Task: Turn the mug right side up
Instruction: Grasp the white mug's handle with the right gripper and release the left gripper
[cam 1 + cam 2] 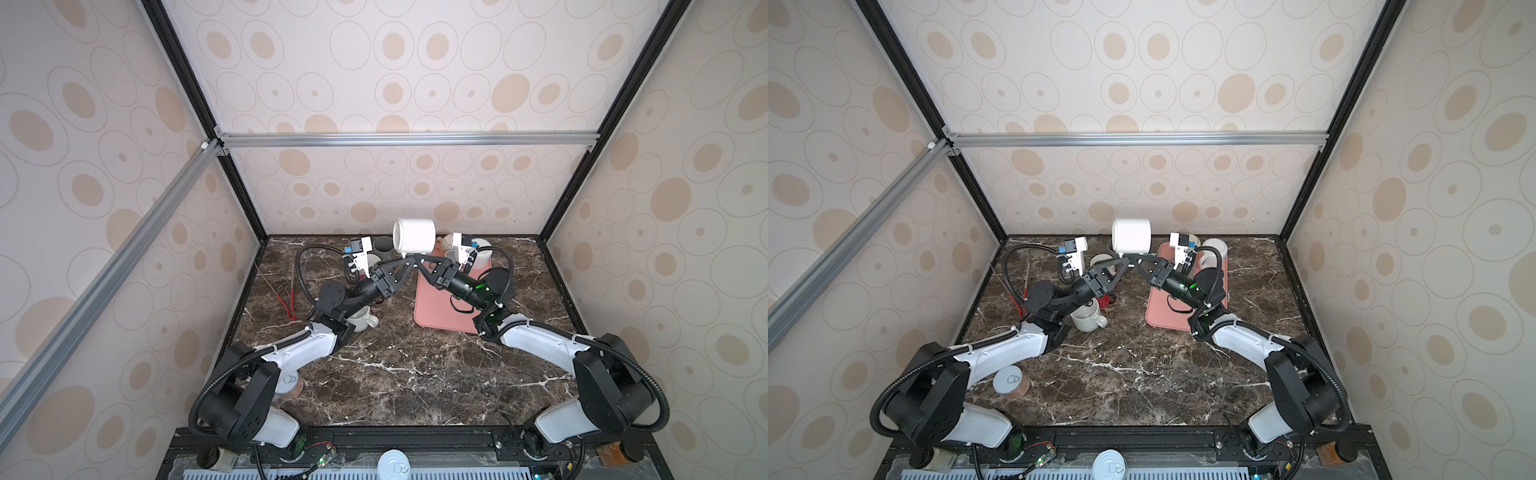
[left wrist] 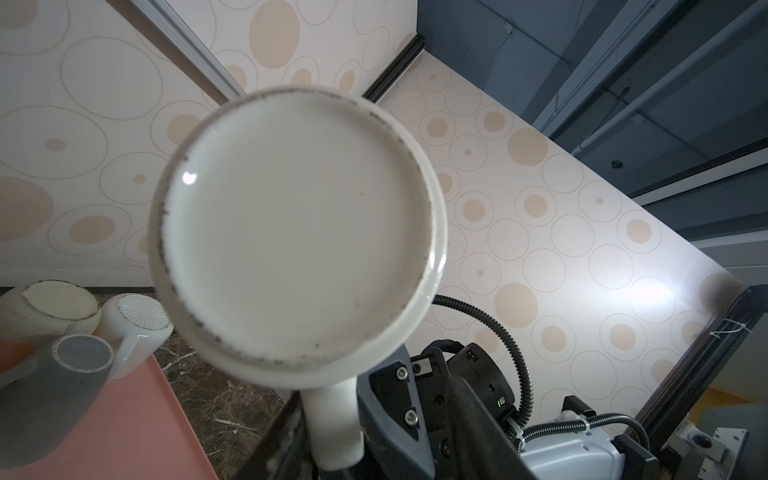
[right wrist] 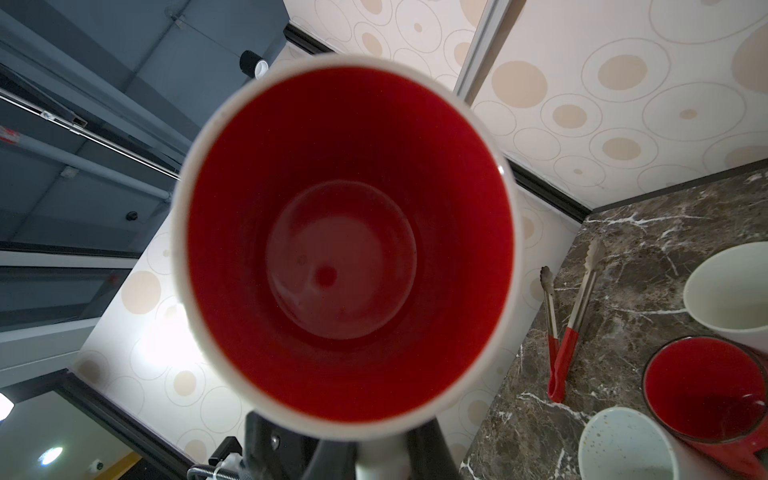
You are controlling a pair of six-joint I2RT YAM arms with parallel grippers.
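White ceramic mug, red inside (image 1: 415, 241), hangs sideways just above the right gripper (image 1: 420, 262), pinched by its handle (image 1: 402, 252); left gripper (image 1: 405, 262) alongside, can't tell if it's gripping. Thin hold could let it swivel or drop onto the dark marble bench (image 1: 395, 374).

Mug (image 1: 414, 236) white outside, red inside; tray (image 1: 432, 307) pink; table (image 1: 395, 374) dk brown marble.

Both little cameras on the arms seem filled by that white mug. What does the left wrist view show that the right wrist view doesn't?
Only the left wrist view: the flat white underside of the mug, and a pink tray with upside-down cups. Only the right wrist view: the mug's red inside, red-handled tongs and upright cups. Both: that same mug, sideways in the air, the marble table and spotted walls.
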